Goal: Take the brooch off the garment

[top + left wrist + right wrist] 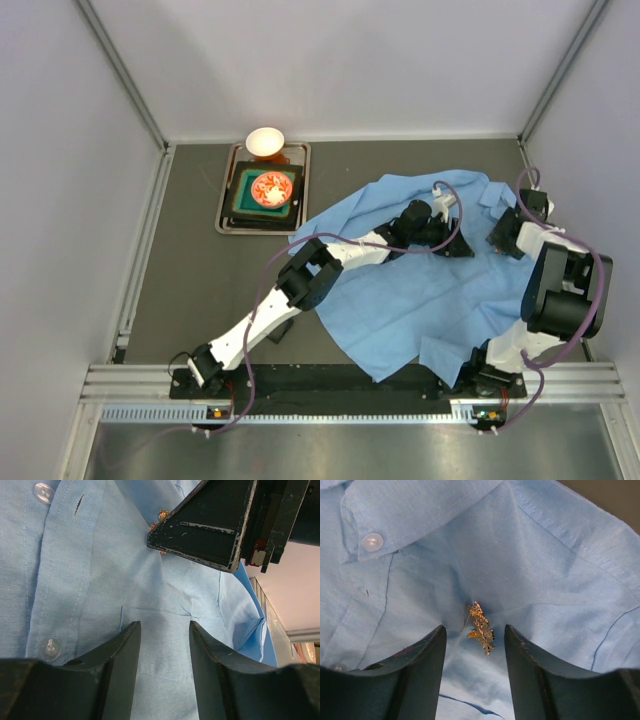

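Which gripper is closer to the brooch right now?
Right. The right gripper is open, with the brooch between its fingertips on the shirt. The left gripper, also open, is over plain fabric, the brooch well beyond its tips.

The left arm (262, 318) stretches diagonally from its base at the near left, elbow bent at mid-reach, with the left end effector (445, 238) held low and its two dark fingers (125, 650) parted by a clear gap. The right arm (562, 288) is folded tightly above its own base, and the right end effector (474, 634) is likewise spread, fingers apart. Seen from the left wrist, one right finger (205, 527) hangs just ahead of the left pair, close but not touching.
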`<state>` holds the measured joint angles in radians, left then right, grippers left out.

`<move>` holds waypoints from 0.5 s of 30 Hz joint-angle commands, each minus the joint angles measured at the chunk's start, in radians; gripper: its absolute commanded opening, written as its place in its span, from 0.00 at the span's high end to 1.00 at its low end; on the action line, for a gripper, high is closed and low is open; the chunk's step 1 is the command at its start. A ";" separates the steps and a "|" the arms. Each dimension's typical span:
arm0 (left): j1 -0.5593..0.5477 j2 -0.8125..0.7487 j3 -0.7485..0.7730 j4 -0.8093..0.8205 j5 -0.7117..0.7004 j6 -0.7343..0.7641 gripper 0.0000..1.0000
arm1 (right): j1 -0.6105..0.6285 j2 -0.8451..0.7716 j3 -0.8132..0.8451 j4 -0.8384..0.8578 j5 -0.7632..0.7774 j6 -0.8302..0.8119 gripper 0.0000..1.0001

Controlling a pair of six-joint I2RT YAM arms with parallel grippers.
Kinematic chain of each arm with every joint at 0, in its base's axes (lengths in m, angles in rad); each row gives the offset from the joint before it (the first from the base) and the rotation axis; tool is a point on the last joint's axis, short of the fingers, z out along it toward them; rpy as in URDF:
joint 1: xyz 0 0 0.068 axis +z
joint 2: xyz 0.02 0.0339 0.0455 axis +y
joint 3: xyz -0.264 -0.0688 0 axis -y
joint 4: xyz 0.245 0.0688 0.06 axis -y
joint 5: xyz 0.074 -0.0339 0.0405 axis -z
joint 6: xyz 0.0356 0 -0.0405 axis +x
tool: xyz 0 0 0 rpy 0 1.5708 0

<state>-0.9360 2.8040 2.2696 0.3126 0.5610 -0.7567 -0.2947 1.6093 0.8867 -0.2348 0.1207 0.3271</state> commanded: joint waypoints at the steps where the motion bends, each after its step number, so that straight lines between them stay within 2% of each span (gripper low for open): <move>1: -0.004 -0.026 0.038 0.017 0.014 0.005 0.51 | 0.009 -0.061 0.035 -0.008 0.045 0.004 0.48; 5: -0.004 -0.026 0.039 0.017 0.014 0.003 0.51 | 0.009 -0.086 0.003 0.012 0.042 0.032 0.49; 11: -0.004 -0.028 0.039 0.016 0.019 0.005 0.51 | -0.011 -0.112 -0.048 0.072 0.034 0.050 0.65; 15: -0.004 -0.028 0.039 0.016 0.019 0.005 0.50 | -0.011 -0.089 -0.032 0.063 0.042 0.035 0.67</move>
<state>-0.9360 2.8040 2.2715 0.3111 0.5613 -0.7570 -0.2996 1.5234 0.8433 -0.2070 0.1474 0.3645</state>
